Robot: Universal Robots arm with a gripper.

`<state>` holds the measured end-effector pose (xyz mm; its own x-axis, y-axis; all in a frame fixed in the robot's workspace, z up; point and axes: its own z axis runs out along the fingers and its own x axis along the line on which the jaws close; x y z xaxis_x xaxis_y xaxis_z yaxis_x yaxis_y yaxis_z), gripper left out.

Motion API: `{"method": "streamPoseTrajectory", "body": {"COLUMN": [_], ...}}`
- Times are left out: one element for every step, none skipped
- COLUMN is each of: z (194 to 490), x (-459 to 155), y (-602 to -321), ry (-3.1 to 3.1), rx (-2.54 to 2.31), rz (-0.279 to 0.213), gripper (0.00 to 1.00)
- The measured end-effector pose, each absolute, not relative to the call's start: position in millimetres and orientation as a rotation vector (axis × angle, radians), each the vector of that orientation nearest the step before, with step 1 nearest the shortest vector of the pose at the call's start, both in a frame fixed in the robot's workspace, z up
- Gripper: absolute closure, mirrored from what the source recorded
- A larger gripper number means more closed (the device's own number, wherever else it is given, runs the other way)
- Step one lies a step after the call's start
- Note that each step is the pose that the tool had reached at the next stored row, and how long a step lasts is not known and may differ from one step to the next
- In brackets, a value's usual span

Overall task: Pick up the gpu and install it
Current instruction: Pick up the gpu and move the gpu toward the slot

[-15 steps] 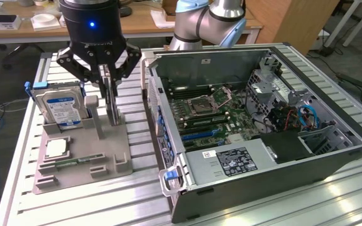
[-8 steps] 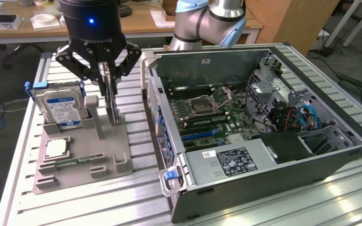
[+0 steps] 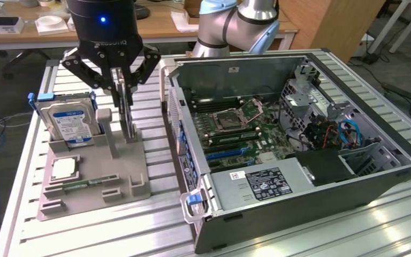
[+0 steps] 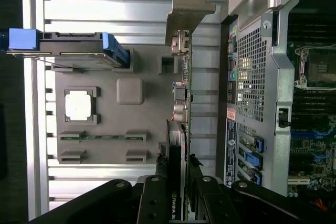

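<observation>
Clamps one gpu (image 3: 127, 119) with gripper (image 3: 122, 91), upright in tray (image 3: 98, 201). Also in tray: one drive (image 3: 70, 120), one cpu (image 3: 64, 168), one stick (image 3: 84, 183). In open case (image 3: 298, 214): one motherboard (image 3: 241, 128).

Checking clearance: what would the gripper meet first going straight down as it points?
The gpu, standing on edge in the grey holder directly beneath the gripper. Its top edge looks very close, though depth is unclear.

We could not see the lower edge of the gpu (image 3: 127, 126), sunk in the grey holder (image 3: 98, 167) beneath the gripper. Above the gripper the arm (image 3: 104, 21) ran off the exterior view's border, and the label print on the hard drive (image 3: 70, 120) beside the gripper was too small to read.
</observation>
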<state>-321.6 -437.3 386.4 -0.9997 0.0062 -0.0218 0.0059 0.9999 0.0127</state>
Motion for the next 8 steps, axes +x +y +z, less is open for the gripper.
{"method": "streamPoseTrajectory", "body": {"z": [387.0,387.6,388.3,388.9,389.5,390.3,390.9,391.6], "x": [-321.6,-321.6,-321.6,-321.6,-321.6,-321.6,-321.6,-321.6], "y": [-437.3,-437.3,-437.3,-437.3,-437.3,-437.3,-437.3,-437.3], "ry": [3.12,3.12,3.12,3.12,3.12,3.12,3.12,3.12], "rx": [0.009,0.01,0.01,0.009,0.01,0.009,0.01,0.01], "rz": [0.02,0.02,0.02,0.02,0.02,0.02,0.02,0.02], "gripper": [0.74,0.74,0.74,0.74,0.74,0.74,0.74,0.74]}}
